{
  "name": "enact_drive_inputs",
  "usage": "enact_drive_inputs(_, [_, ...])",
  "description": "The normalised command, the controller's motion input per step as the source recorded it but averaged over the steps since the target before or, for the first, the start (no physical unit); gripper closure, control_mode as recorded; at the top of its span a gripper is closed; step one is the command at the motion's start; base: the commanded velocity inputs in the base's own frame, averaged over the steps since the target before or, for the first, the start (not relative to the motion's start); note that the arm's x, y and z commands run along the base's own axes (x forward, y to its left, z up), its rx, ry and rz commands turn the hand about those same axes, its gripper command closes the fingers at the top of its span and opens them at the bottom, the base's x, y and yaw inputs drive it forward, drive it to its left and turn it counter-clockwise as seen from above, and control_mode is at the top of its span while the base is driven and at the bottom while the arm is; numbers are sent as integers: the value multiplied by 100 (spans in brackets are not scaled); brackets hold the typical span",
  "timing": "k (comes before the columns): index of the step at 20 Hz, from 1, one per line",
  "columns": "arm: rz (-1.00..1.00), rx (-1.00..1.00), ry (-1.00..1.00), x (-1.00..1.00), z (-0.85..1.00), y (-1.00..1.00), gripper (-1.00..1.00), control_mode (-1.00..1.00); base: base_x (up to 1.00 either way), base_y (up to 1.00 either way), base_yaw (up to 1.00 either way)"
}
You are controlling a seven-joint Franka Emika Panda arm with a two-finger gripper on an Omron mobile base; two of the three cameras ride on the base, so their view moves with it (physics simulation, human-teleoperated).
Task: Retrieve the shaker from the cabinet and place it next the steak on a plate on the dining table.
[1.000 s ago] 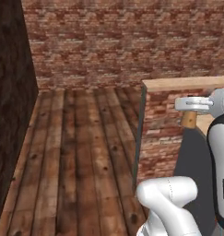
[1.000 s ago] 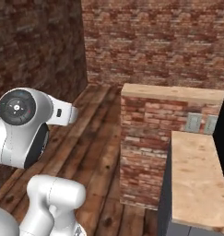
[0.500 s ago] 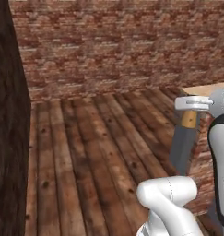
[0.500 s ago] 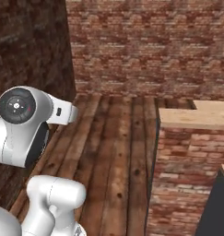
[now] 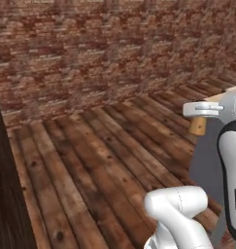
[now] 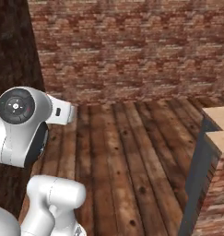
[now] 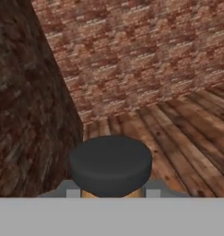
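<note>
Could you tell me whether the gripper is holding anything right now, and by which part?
Yes: the gripper is shut on the shaker, clasping its tan wooden body just below the dark cap.

Rendered domestic interior, red brick walls, dark plank wood floor, light wood-topped counter on grey base

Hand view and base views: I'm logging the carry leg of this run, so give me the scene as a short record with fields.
held object: shaker, tan wood body with a dark cap
gripper: shut on the shaker, carried at the right edge of the left base view
floor: dark wood planks
walls: red brick
furniture in sight: corner of the light wood counter on a grey base, at the right of the right base view
</note>
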Motion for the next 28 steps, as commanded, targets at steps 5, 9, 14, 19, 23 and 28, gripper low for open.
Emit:
enact_drive_inputs(5, [0,0,0,0,0,0,100,100,98,93,-65])
enact_drive_inputs(9, [0,0,0,0,0,0,100,100,74,72,-78])
enact_drive_inputs(14, [0,0,0,0,0,0,100,100,48,51,-87])
enact_drive_inputs(19, [0,0,0,0,0,0,100,100,48,52,-87])
enact_drive_inputs(23, [0,0,0,0,0,0,100,100,61,69,-80])
enact_drive_inputs(28, [0,0,0,0,0,0,100,100,45,93,-62])
